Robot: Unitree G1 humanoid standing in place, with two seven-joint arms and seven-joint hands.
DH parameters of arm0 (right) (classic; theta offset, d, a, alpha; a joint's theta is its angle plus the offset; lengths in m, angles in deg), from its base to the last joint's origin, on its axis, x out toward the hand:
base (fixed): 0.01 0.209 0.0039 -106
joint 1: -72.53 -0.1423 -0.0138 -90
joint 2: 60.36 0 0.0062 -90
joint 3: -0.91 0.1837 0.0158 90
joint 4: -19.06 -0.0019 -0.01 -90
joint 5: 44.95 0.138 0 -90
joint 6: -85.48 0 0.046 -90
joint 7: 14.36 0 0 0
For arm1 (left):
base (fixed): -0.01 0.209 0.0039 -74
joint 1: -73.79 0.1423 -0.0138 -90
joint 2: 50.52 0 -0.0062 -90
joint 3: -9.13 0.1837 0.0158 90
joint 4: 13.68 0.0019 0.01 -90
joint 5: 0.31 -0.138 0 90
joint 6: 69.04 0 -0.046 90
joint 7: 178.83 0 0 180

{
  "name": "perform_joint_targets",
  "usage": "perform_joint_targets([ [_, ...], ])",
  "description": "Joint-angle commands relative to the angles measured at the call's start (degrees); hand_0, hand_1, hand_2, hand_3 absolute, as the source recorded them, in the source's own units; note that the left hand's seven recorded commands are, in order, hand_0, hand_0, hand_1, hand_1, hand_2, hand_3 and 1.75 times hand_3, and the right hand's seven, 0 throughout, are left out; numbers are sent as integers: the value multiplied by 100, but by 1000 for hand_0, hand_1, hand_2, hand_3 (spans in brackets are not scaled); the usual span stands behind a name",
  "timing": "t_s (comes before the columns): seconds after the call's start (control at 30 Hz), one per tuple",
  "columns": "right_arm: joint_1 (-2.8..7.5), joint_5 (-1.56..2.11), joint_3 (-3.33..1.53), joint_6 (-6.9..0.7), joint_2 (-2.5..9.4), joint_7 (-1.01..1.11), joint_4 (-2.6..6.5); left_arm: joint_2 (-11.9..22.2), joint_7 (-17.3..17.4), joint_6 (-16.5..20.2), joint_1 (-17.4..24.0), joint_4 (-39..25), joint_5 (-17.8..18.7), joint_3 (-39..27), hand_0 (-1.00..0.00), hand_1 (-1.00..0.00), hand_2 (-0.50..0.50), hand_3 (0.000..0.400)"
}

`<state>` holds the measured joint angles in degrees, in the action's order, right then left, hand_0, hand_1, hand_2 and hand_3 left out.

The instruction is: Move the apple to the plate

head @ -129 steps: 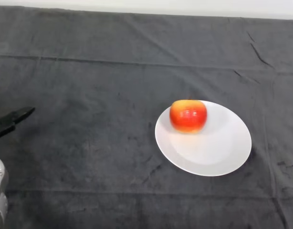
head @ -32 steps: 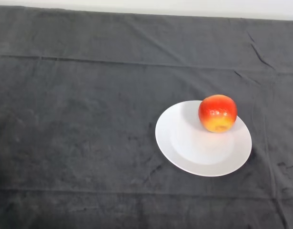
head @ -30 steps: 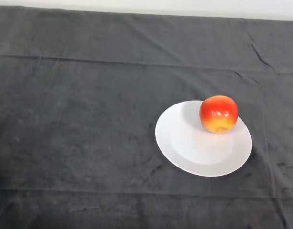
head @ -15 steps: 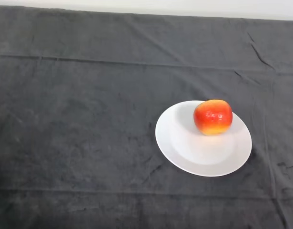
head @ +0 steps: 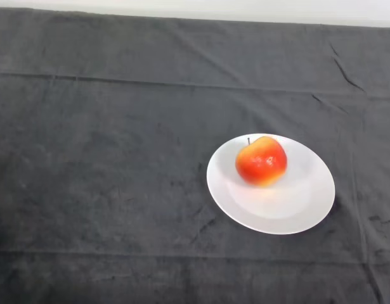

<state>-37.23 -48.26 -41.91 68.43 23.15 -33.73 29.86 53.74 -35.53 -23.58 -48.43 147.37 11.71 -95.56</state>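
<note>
A red and yellow apple lies on the white plate, on the plate's far half a little left of its middle, with its stem pointing up and away. The plate rests on the dark cloth right of the table's middle.
The dark cloth covers the whole table, with creases running across its far part. A pale wall strip runs along the far edge.
The apple has rolled on the plate from its far right rim leftward toward the middle. The hand, seen at the left edge 4.3 s ago, has left the view.
</note>
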Motion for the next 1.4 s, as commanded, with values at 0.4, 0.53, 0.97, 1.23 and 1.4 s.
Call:
perform_joint_targets([
  [0.4,537,-3,57,-313,811,15,333,87,39,-17,105,12,-256,-193,0,0,0,0],
  [0.53,538,-3,57,-313,811,15,332,80,53,-9,104,9,-275,-215,0,0,0,0],
  [0.97,538,-4,57,-314,811,14,331,47,96,12,109,-2,-338,-279,0,0,0,0],
  [1.23,538,-5,57,-314,812,14,330,38,147,36,109,-6,-359,-322,0,0,0,0],
  [1.4,538,-5,57,-315,812,14,330,32,168,48,103,-9,-375,-347,0,0,0,0],
])
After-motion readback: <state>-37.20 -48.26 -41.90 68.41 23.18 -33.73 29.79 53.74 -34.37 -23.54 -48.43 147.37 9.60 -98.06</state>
